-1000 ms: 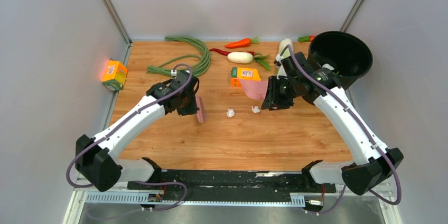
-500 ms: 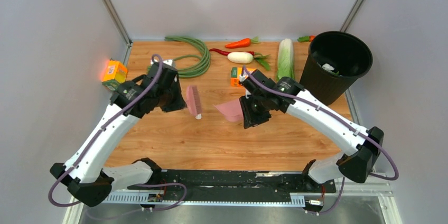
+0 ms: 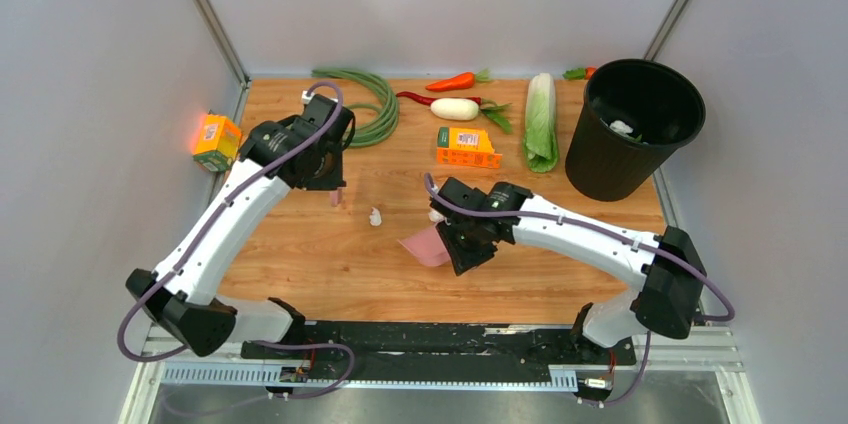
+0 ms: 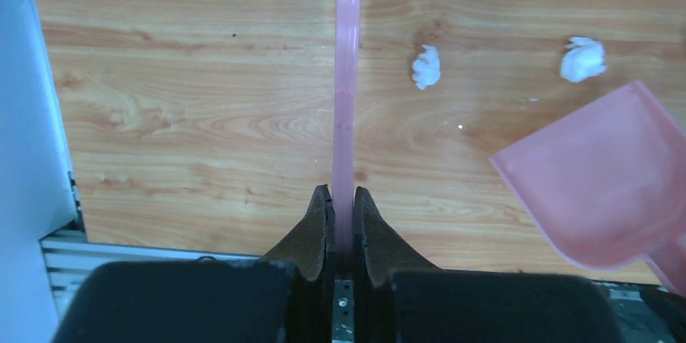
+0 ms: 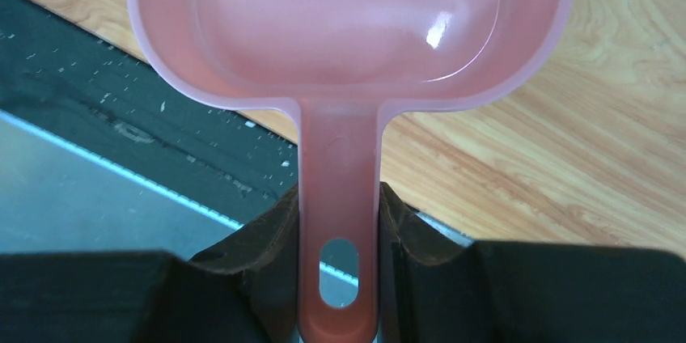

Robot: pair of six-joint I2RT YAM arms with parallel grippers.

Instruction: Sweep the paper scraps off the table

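Dustpan (image 3: 425, 247) back from the bin (image 3: 620, 159), right gripper (image 5: 338, 197) clamped on it. Left gripper (image 4: 343, 193) pinches the brush (image 4: 348, 76); scraps (image 4: 426, 66) at its three o'clock.

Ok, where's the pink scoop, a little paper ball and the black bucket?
pink scoop (image 5: 348, 27): right wrist view, on the middle of its pan.
paper ball (image 4: 426, 66): left wrist view, on the centre of the left wad.
black bucket (image 3: 610, 169): top view, on its outer wall.
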